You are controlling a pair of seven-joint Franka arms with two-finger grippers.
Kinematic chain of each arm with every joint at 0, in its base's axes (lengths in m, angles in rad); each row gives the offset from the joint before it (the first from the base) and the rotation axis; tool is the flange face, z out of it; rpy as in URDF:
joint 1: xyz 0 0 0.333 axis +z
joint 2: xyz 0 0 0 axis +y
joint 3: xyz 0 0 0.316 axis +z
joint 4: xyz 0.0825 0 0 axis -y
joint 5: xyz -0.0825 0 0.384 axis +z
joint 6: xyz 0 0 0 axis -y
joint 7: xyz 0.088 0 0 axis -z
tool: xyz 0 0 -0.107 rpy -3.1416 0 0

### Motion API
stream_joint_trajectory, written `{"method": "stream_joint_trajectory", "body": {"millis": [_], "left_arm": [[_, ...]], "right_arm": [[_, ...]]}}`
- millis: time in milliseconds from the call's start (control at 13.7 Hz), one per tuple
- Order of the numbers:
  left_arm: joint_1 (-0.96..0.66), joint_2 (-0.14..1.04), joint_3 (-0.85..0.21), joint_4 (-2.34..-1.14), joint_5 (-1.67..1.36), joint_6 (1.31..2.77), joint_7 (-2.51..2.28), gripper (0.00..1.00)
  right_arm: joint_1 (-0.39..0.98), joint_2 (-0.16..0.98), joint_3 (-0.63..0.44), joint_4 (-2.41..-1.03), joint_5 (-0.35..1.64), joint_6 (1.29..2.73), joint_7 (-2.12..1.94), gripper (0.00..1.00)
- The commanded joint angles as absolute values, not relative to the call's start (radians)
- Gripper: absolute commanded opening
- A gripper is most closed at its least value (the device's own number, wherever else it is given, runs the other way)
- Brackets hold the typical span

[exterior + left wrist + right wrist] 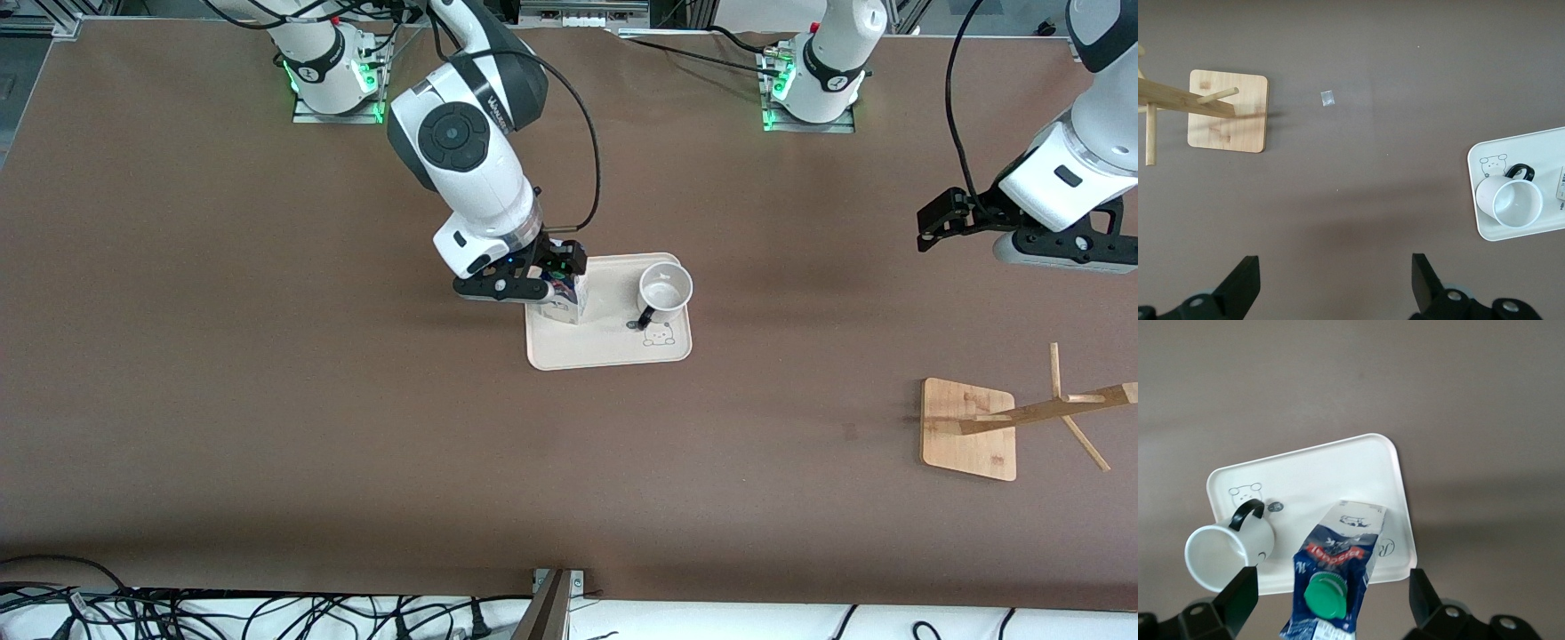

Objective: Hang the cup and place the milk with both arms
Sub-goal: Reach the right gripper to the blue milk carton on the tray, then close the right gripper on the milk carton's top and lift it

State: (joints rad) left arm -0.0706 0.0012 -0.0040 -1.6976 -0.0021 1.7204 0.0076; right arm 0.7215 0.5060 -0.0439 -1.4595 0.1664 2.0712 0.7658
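The milk [566,308], a blue and white carton with a green cap [1326,597], stands upright on the cream tray [613,351] at its end toward the right arm. My right gripper [553,274] is low over the carton and open, its fingers [1241,593] wide apart on either side of the milk [1338,560] without touching it. The white cup [664,289] stands upright on the tray's end toward the left arm, its black handle toward the front camera. My left gripper [929,227] is open and empty in the air over bare table, and it also shows in the left wrist view [1335,287].
A wooden cup rack [969,427] with slanted pegs stands near the left arm's end of the table, nearer the front camera than the tray. It also shows in the left wrist view [1228,110]. A small scrap [1327,98] lies on the brown table.
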Motion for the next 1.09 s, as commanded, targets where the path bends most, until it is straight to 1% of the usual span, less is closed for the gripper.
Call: {"method": "stream_joint_trajectory", "body": {"millis": [0, 437, 801, 1019], "left_arm": [[-0.068, 0.017, -0.005, -1.666, -0.017, 1.697, 0.005, 1.00], [-0.064, 0.017, -0.003, -1.666, -0.017, 1.697, 0.006, 1.00], [-0.063, 0.032, 0.008, -1.664, -0.020, 1.697, 0.008, 1.00], [-0.048, 0.034, 0.011, -1.643, -0.026, 1.700, 0.008, 1.00]], "right_arm": [[0.722, 0.546, -0.043, -1.425, 0.183, 2.068, 0.811, 1.00], [0.753, 0.558, -0.040, -1.427, 0.184, 2.066, 0.827, 1.00], [0.788, 0.591, -0.038, -1.428, 0.186, 2.066, 0.830, 1.00], [0.790, 0.591, -0.038, -1.433, 0.186, 2.057, 0.853, 1.00]]}}
